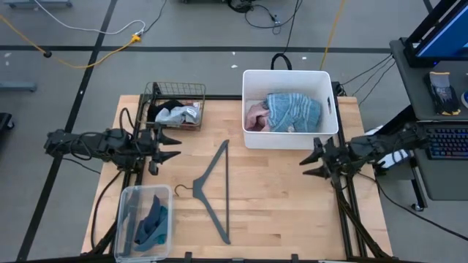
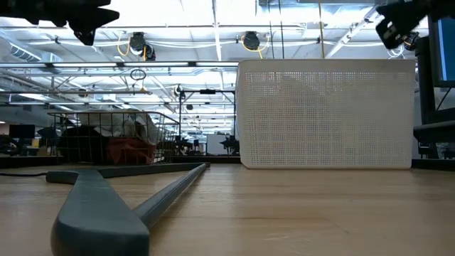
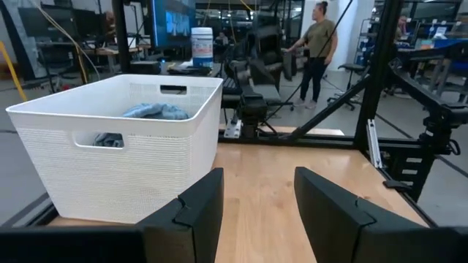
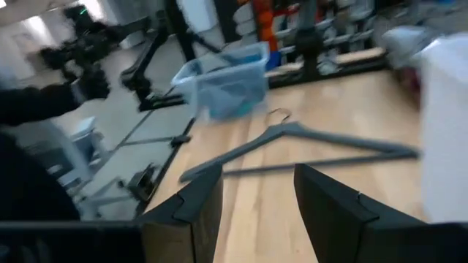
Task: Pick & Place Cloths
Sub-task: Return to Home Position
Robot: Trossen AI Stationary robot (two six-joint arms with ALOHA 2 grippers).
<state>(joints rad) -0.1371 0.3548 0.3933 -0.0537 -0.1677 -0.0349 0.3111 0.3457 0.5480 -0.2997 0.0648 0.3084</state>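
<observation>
Bench point(image 1: 278, 208) state: striped and pink cloths point(image 1: 294, 111) in the bin point(image 1: 287, 73) at the far edge, black and grey cloths point(image 1: 175, 114) in the basket point(image 1: 175, 85) (far-left corner), teal cloth point(image 1: 152, 223) in the tub point(image 1: 124, 219), near-left corner. Hanger point(image 1: 212, 183) mid-bench. Left gripper point(image 1: 174, 146) and right gripper point(image 1: 307, 162) over the side edges, jaws part open, holding nothing.

The counter point(image 1: 285, 201) carries a wire basket point(image 1: 175, 85) at 11 o'clock, white bin point(image 1: 287, 72) at 1 o'clock, clear tub point(image 1: 143, 188) at 7 o'clock, and grey hanger point(image 1: 226, 191) centred.

Cloths point(image 1: 292, 113) in bin point(image 1: 285, 71) rear-R, basket point(image 1: 175, 85) rear-L, tub point(image 1: 144, 188) front-L — hanger point(image 1: 224, 150) in ctr
</observation>
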